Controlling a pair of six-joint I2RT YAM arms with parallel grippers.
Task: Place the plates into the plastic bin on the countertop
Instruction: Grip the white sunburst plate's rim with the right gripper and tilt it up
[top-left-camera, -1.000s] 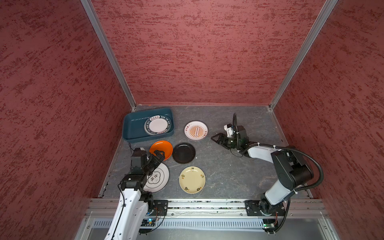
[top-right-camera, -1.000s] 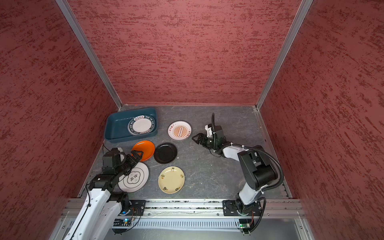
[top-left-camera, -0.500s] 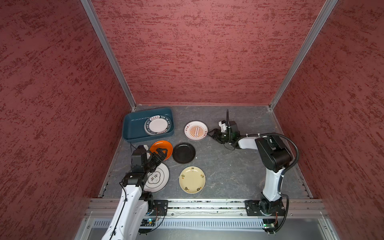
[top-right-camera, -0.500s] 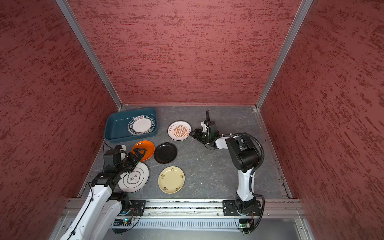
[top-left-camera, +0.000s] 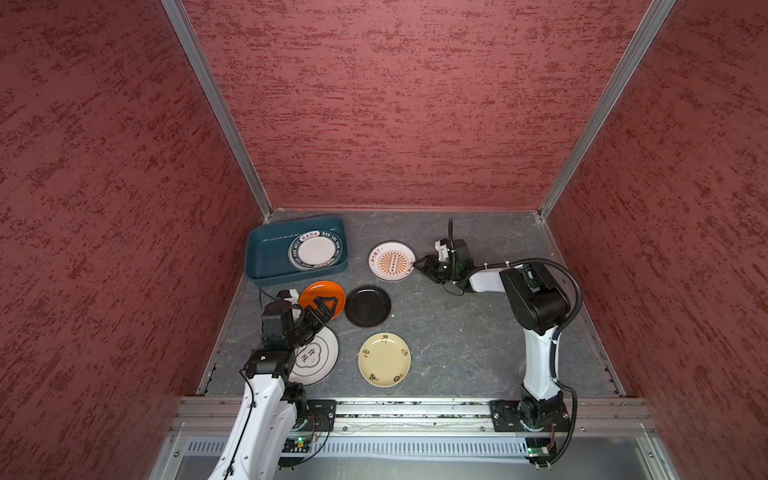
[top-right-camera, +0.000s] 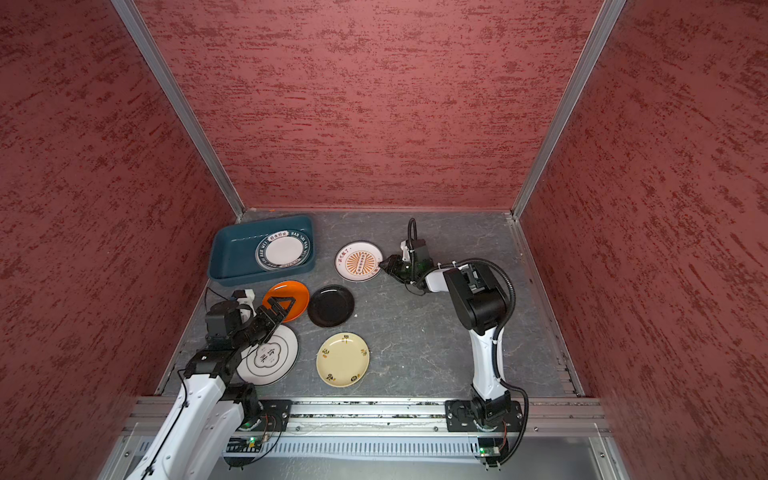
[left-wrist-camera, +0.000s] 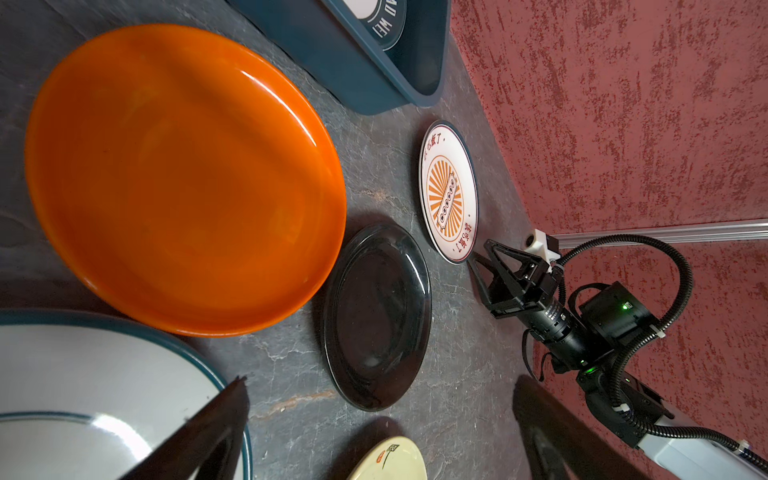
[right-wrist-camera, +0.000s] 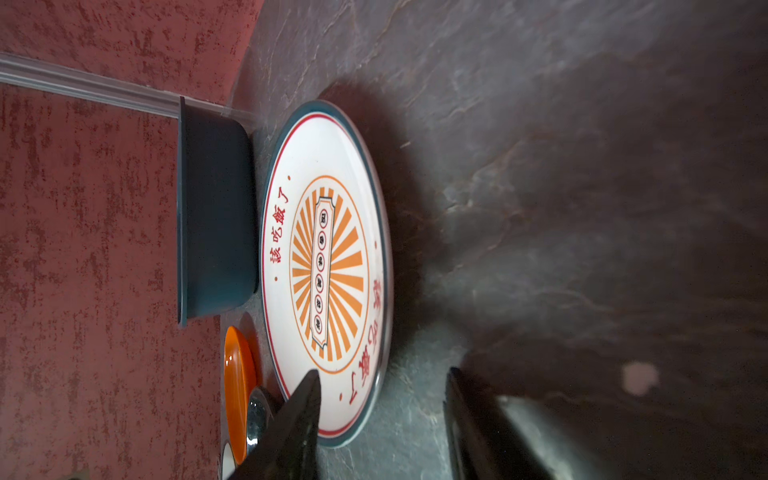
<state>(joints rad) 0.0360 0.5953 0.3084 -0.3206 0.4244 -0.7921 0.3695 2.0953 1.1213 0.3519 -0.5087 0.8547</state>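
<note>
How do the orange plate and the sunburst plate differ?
The orange plate is plain; the sunburst plate is white with a teal rim and red characters. The right gripper straddles the sunburst plate's rim, jaws open; nothing grips the orange plate. Both lie flat on the countertop, outside the plastic bin.

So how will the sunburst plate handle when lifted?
The sunburst plate looks glossy and rigid: probably stiff but slippery. Lying flat on the countertop, it likely slides if pushed. Pinched at one edge by the right tool, it may tilt.
</note>
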